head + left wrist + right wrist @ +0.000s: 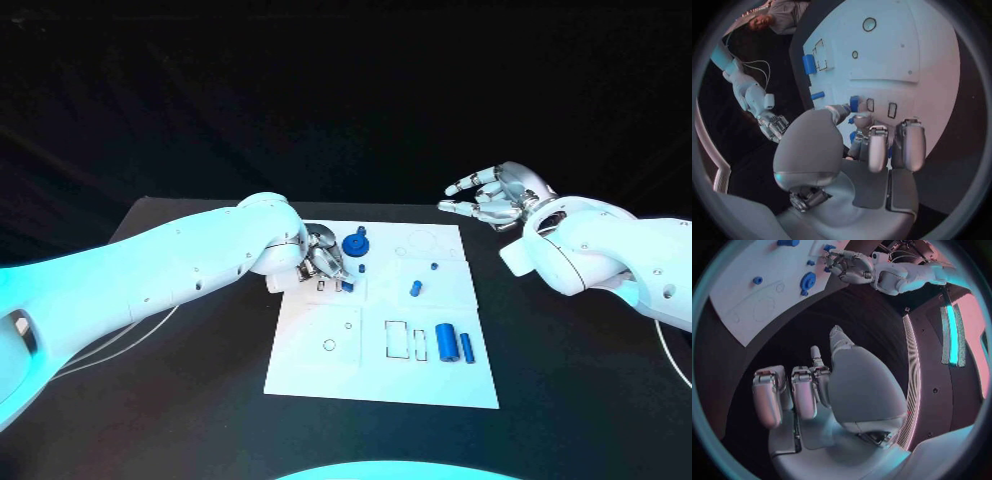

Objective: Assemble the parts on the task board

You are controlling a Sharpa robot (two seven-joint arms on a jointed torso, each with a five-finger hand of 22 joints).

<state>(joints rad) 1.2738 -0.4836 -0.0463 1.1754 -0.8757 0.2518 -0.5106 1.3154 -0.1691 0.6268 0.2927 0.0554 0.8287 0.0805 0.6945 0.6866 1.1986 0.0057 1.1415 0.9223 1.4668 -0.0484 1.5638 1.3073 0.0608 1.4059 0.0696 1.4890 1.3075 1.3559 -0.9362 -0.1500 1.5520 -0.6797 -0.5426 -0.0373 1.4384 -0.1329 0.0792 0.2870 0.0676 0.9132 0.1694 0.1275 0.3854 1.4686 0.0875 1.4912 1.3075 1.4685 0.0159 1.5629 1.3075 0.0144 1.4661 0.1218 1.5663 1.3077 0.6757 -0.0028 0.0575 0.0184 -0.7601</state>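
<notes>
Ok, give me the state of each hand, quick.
Left hand: low over the task board, fingers at a small blue part; a grip cannot be told.
Right hand: open, holding nothing, raised off the board's far right corner.

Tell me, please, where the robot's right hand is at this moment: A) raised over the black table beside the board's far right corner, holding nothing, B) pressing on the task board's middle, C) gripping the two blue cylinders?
A: the right hand hangs off the task board, fingers apart and empty.
</notes>
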